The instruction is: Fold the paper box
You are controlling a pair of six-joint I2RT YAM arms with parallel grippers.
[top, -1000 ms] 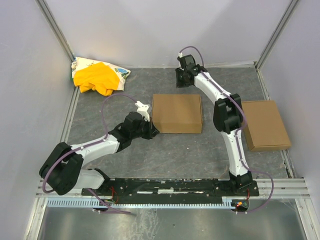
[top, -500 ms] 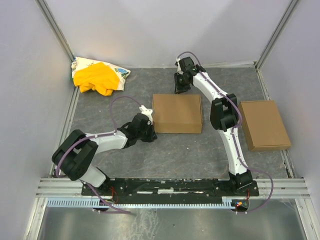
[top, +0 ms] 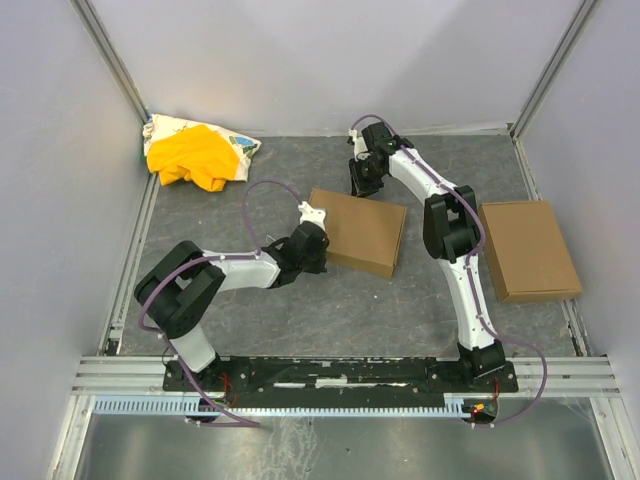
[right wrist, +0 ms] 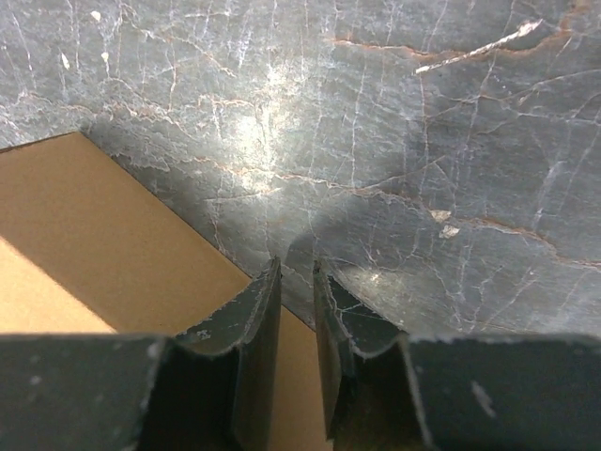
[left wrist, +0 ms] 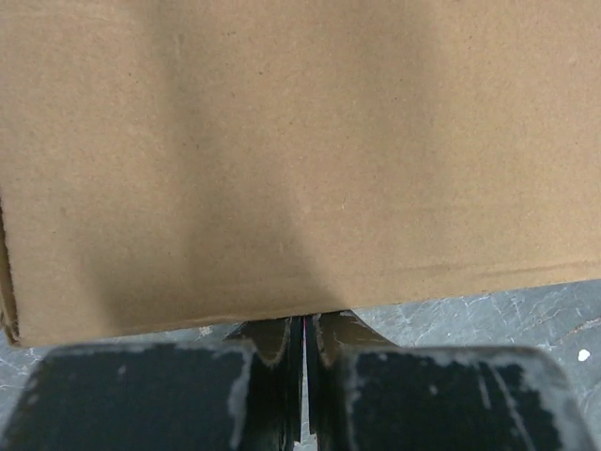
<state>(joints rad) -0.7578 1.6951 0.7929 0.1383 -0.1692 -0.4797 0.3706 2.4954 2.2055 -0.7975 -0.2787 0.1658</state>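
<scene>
The paper box [top: 360, 230] lies in the middle of the top view on the grey table [top: 400, 300], and reads as a closed, shallow carton: its lid panel is down and flat, and no loose flap or tab sticks out. By that look, the folding is largely done. What may remain is seating the last tabs and squaring it, since it sits skewed to the table's edges; whether the tabs are tucked cannot be told.

The left gripper [top: 318, 243] is at the box's left edge. The right gripper [top: 358, 186] is at the middle of its upper edge. Another cardboard rectangle [top: 528, 250] lies at the right of the frame and a yellow cloth bundle [top: 195, 155] at the upper left, both well apart from the work.

Only the top view gives this layout and the box's outline. The left wrist view adds that the fingers are pressed together with nothing between them, their tips against the lower edge of a plain box wall that fills the upper frame. The right wrist view shows its fingers a narrow gap apart and gripping nothing. The box corner lies at the lower left of that frame, with bare marbled tabletop beyond.
</scene>
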